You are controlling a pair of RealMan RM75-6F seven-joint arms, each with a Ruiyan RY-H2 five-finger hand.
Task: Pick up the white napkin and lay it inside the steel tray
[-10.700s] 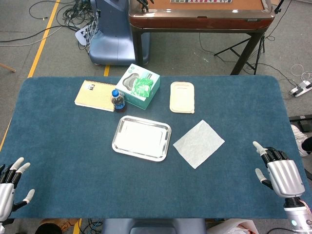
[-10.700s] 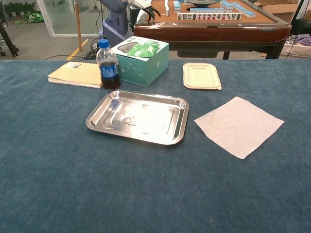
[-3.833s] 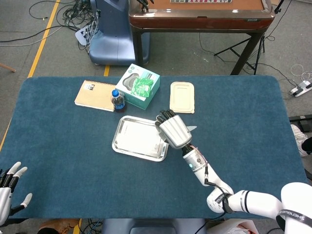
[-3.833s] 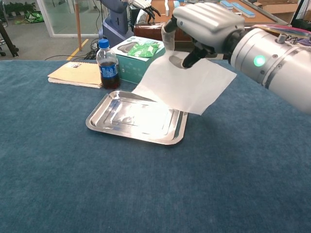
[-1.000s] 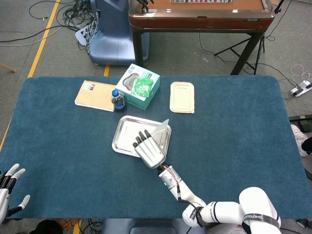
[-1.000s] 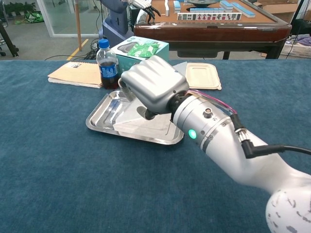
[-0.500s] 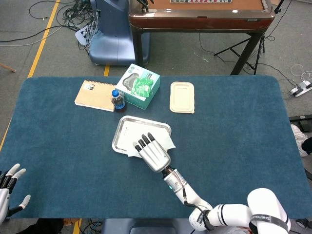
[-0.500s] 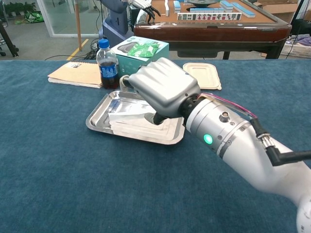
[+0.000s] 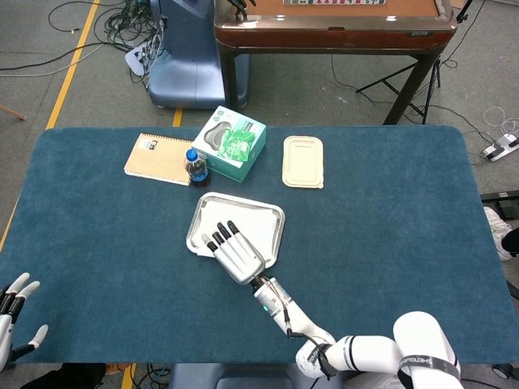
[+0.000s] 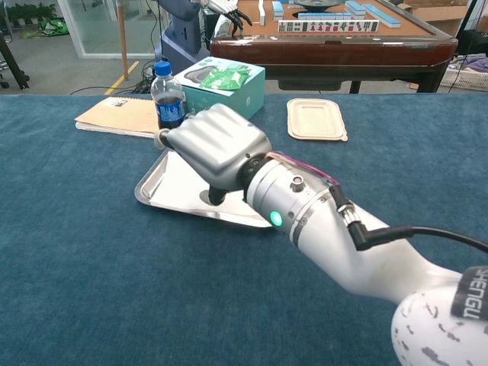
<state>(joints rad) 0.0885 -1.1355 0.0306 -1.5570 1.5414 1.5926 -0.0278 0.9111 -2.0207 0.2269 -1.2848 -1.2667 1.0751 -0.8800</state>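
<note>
— While my right hand [image 9: 233, 252] lies flat over the lower left part of the steel tray [image 9: 272, 215], what worries you?

— The white napkin [image 9: 253, 221]. In the head view it lies inside the tray, filling most of it, with one corner poking over the lower left rim. Your hand is on top of it, fingers straight and slightly apart, holding nothing that I can see. If you lift while the paper clings to your palm, I judge it could come out with you.

— And a sideways drag would likely wrinkle it or push that loose corner further over the rim. The tray looks light too; a nudge might slide it toward the cola bottle [image 9: 195, 166] just above it.

— What of your left hand [image 9: 15, 304]?

— It sits at the lower left edge of the head view, fingers spread, holding nothing, well apart from everything.

— What differs from half a second ago?

— Then the napkin lay rumpled, folded across the tray with an edge out past the lower right rim. Now it lies flatter and further inside, and my hand has shifted toward the left of the tray. In the chest view my knuckles hide most of the sheet, so I can't tell how smooth it is underneath.
</note>
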